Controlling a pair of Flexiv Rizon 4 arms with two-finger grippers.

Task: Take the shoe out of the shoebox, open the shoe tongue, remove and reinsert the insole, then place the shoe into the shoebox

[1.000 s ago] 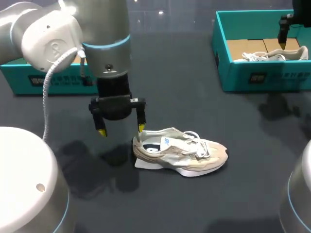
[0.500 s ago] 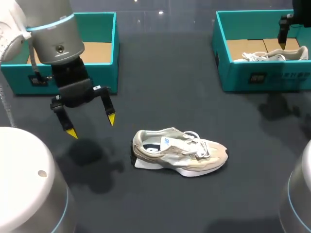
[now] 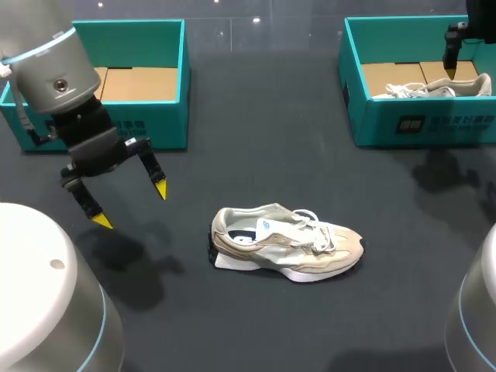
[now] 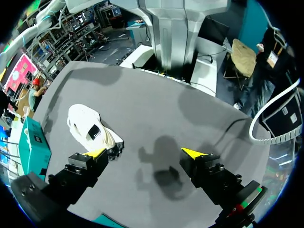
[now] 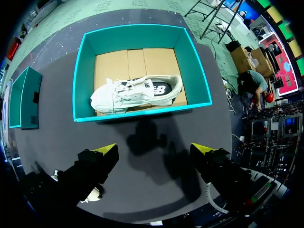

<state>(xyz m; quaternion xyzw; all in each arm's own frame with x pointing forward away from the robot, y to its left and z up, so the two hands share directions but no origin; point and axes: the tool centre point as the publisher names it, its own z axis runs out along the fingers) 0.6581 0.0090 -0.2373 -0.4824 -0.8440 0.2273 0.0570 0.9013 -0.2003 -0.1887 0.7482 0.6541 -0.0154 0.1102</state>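
Observation:
A beige sneaker [image 3: 287, 244] with white laces lies on its sole mid-table, toe to the right; it shows ahead of one finger as the sneaker [image 4: 91, 131] in the left wrist view. My left gripper [image 3: 130, 204] hangs open and empty to its left, in front of the empty teal shoebox [image 3: 147, 116]. A second sneaker [image 3: 434, 87] lies in the teal shoebox [image 3: 418, 120] at the back right. My right gripper [image 5: 154, 149] hovers open above the table in front of that box [image 5: 85, 76], holding nothing; the second sneaker [image 5: 137, 92] lies inside.
The dark table [image 3: 310, 178] stretches between the two boxes. The arms' white bases [image 3: 39, 310] stand at the near corners. Another teal box [image 5: 26, 97] stands beside the right one in the right wrist view.
My left gripper has drawn away from the sneaker's heel, moving left and a little up, still open. The sneaker and the right arm have stayed put.

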